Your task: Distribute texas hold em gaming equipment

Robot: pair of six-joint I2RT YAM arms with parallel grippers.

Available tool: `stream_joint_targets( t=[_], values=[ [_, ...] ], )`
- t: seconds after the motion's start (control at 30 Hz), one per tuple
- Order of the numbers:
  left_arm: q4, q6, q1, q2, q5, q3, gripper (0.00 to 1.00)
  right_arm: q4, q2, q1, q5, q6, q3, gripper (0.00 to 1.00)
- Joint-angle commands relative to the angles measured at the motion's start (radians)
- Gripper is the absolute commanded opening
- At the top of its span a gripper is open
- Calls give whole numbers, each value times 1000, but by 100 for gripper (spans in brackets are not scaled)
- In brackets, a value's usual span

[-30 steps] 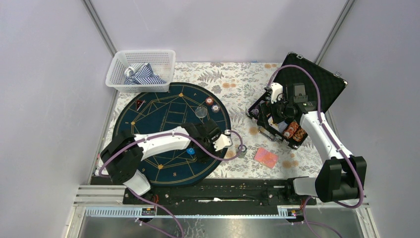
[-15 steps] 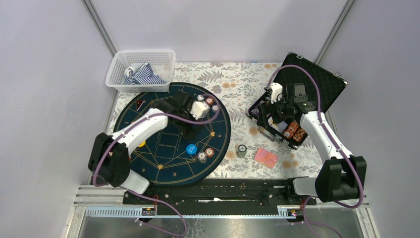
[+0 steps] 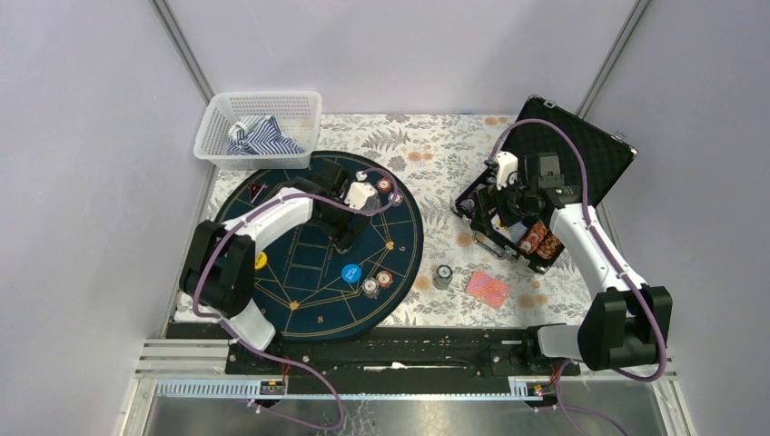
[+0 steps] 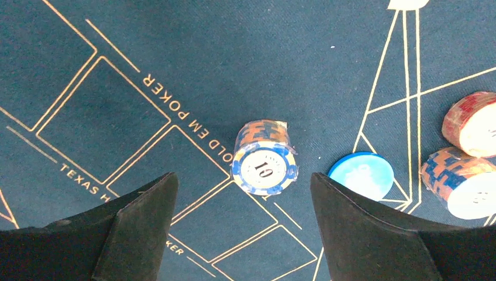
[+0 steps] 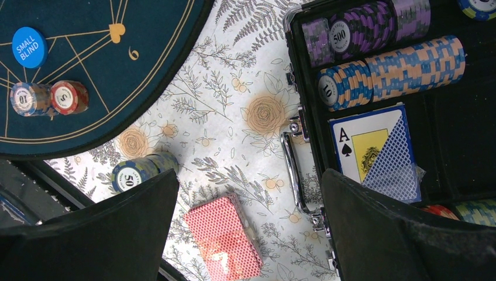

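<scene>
My left gripper [image 4: 243, 196] is open and empty, low over the dark blue mat [image 3: 300, 300]. An orange-and-blue chip stack marked 10 [image 4: 265, 165] stands just ahead of its fingertips. A blue disc [image 4: 361, 175] and two more chip stacks [image 4: 468, 152] lie to its right. In the top view the blue disc [image 3: 350, 272], a yellow disc [image 3: 261, 261] and chip stacks [image 3: 378, 282] [image 3: 389, 189] lie on the mat. My right gripper [image 5: 250, 175] is open above the red card deck [image 5: 223, 237] and a 50 chip stack [image 5: 137, 171].
The open black case [image 5: 304, 134] holds rows of chips [image 5: 374, 52] and an ace card [image 5: 374, 146]. A white basket with striped cloth [image 3: 259, 127] stands at the back left. The floral cloth [image 3: 427, 154] covers the table.
My left arm swung from the mat's near right edge back over its middle, uncovering the chip stacks by the blue disc. The right arm has not moved.
</scene>
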Motion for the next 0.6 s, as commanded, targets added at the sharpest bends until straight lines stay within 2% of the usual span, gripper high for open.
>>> stream_joint_targets(
  t=[0.0, 0.23, 0.4, 0.57],
  values=[
    [44, 1, -1, 30, 46, -5, 84, 2, 8, -5, -31, -17, 9, 100],
    [48, 4, -3, 74, 71, -12, 67, 2, 15, -5, -30, -19, 10, 100],
    [55, 0, -3, 96, 76, -12, 59, 1, 19, -5, -30, -19, 12, 100],
    [61, 8, 2, 93, 61, -10, 44, 1, 17, -5, -25, -19, 10, 100]
  ],
)
